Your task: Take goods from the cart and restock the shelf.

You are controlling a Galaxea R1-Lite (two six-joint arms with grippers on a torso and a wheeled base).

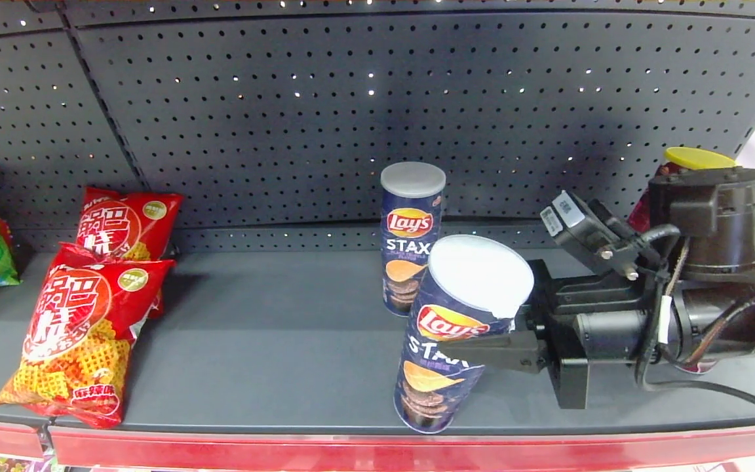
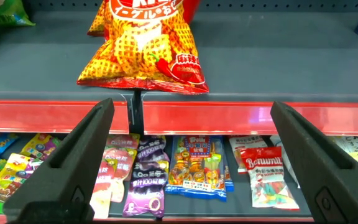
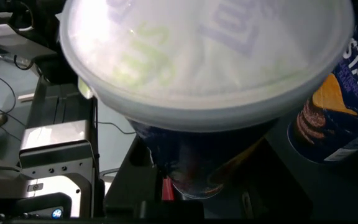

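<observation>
The right claw (image 1: 482, 328) clamps a blue chip canister (image 1: 440, 367), which is tilted with its base low over the front of the grey shelf (image 1: 272, 341). It sits just ahead of a matching canister (image 1: 410, 242) already standing upright nearer the back panel. The held canister is not yet released or set straight, so this placement looks close to done but unfinished. The left claw (image 2: 191, 112), spread wide and empty, hangs before the shelf's red front edge, near the red snack bags (image 1: 82, 328). Bare shelf space suggests more restocking ahead.
</observation>
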